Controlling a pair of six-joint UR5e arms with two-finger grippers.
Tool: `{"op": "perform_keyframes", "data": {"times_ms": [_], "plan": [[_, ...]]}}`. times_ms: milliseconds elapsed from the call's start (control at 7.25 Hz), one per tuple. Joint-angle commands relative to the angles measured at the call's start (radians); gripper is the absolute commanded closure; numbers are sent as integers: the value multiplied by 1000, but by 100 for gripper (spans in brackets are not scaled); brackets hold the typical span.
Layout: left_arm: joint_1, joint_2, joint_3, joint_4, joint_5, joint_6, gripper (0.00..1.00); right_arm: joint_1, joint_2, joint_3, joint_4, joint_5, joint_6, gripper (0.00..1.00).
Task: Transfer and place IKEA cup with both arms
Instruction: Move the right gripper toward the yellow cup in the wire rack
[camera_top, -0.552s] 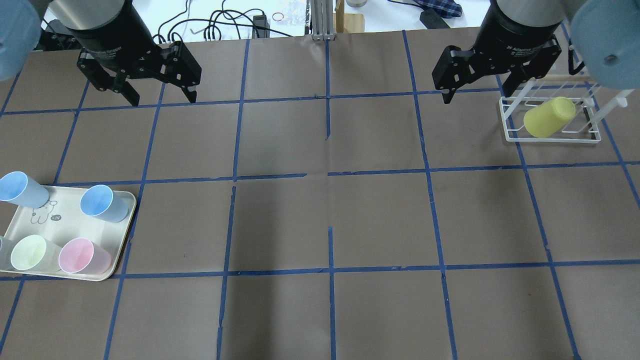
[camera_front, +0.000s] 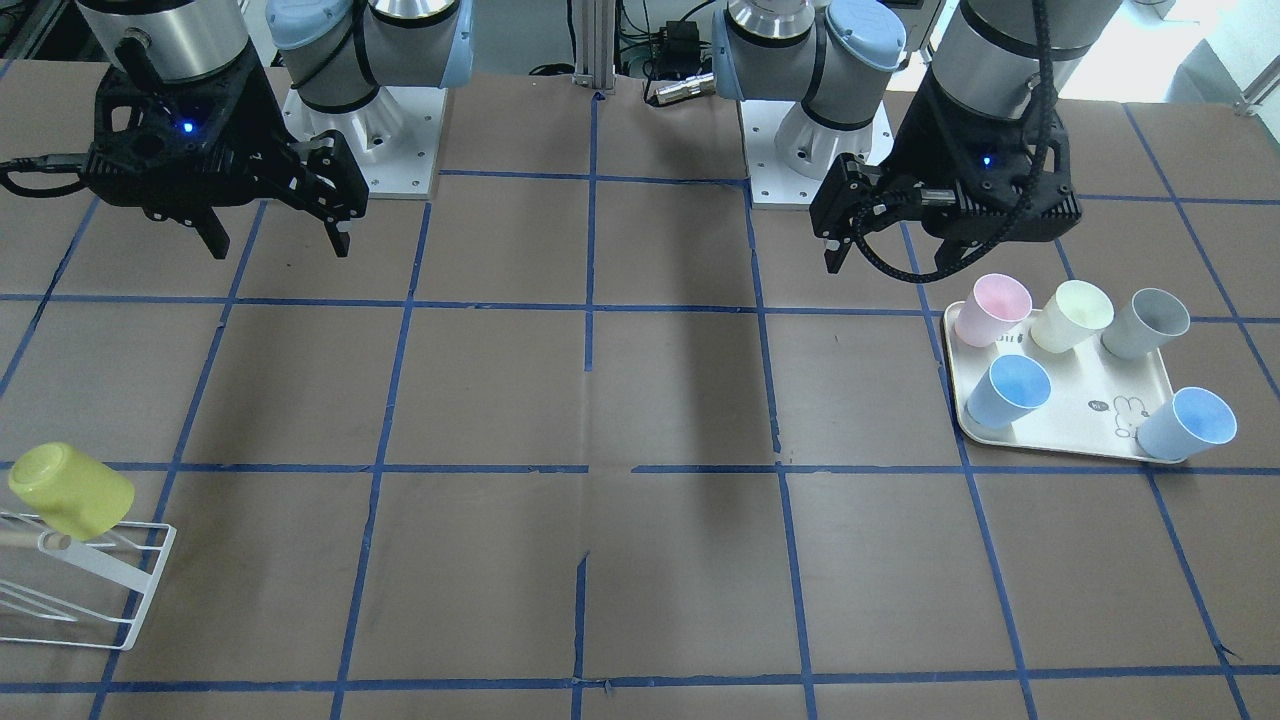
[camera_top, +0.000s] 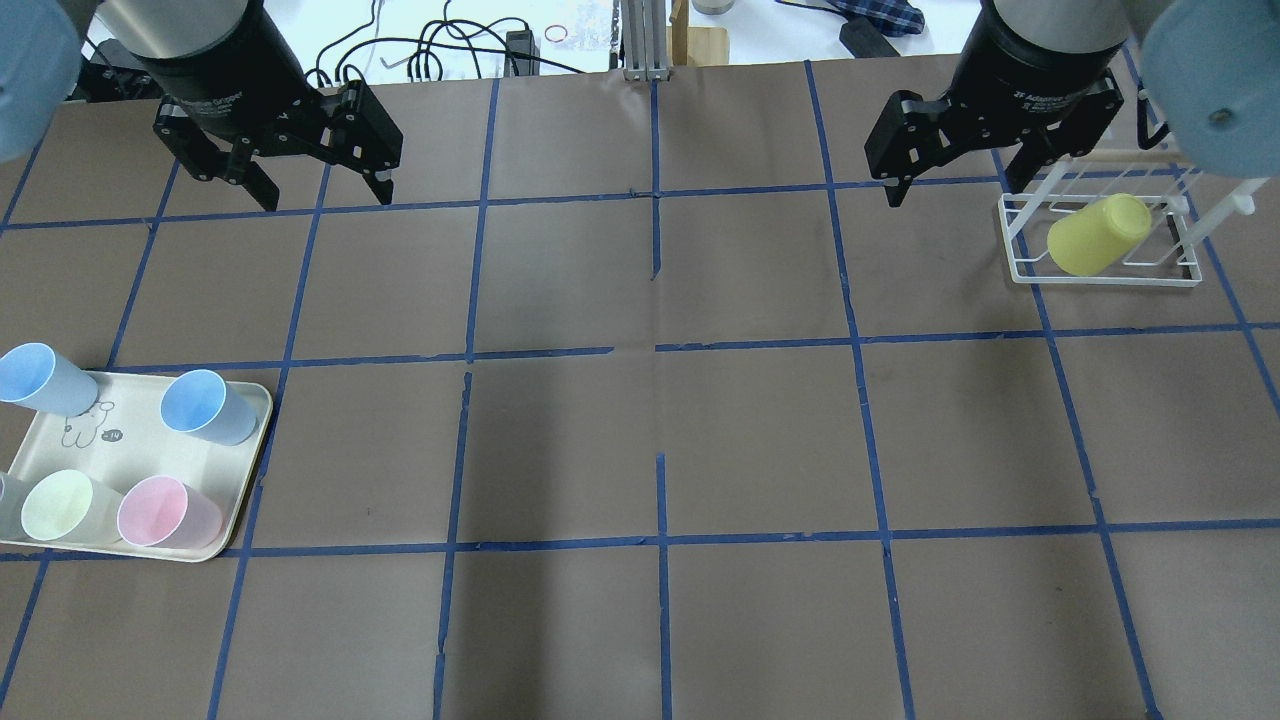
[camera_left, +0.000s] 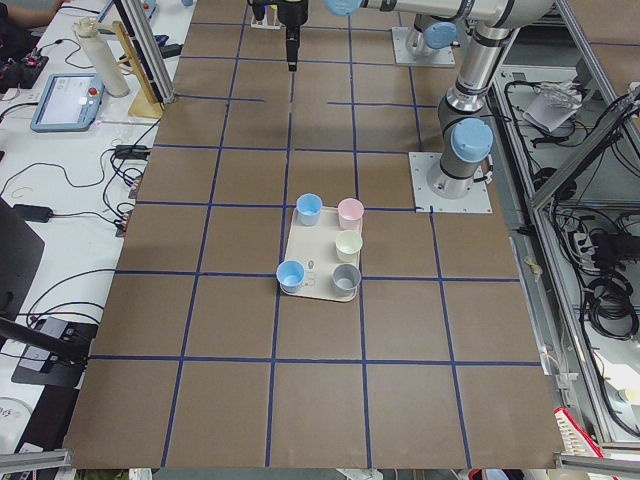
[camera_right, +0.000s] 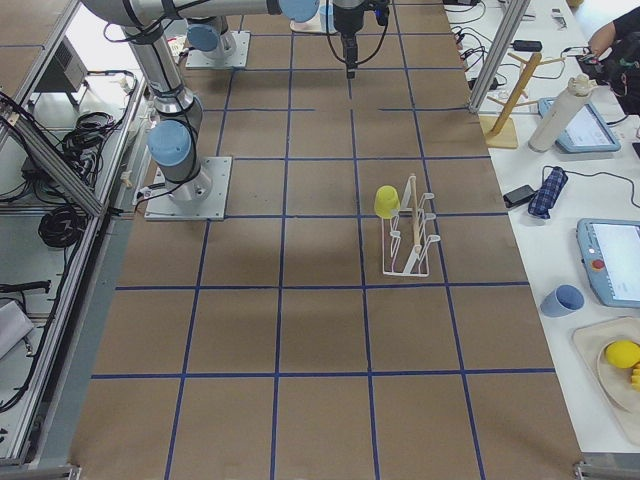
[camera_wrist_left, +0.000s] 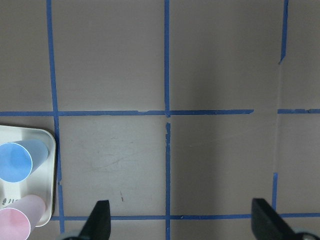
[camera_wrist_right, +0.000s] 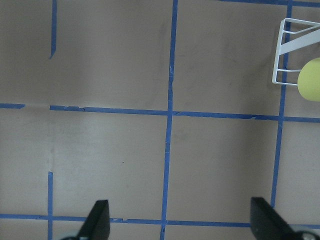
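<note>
The lime-yellow IKEA cup (camera_top: 1097, 235) lies tilted on a white wire rack (camera_top: 1020, 272) at the right side of the table. It also shows in the front view (camera_front: 70, 490), the right-side view (camera_right: 386, 200) and at the edge of the right wrist view (camera_wrist_right: 311, 80). My right gripper (camera_top: 955, 192) hangs open and empty, high above the table, beside the rack and apart from the cup. My left gripper (camera_top: 327, 202) hangs open and empty on the other side, well above the table. Both also show in the front view, right (camera_front: 280, 248) and left (camera_front: 895, 265).
A cream tray (camera_top: 130, 455) at the left holds two blue cups (camera_top: 200, 405), a pale cream-yellow cup (camera_top: 55, 505), a pink cup (camera_top: 160, 510) and a grey cup (camera_front: 1150, 322). Brown paper with a blue tape grid (camera_top: 660, 350) covers the table.
</note>
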Motion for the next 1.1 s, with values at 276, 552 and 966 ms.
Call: {"op": "perform_keyframes", "data": {"times_ms": [276, 552, 966], "plan": [[1, -4, 0, -9, 4, -5, 0, -109, 6, -6, -11, -1, -95, 0], [3, -2, -5, -9, 2, -5, 0, -235, 6, 0, -14, 8, -308, 0], [3, -4, -6, -9, -4, -5, 0, -432, 18, 8, -46, -1, -508, 0]]}}
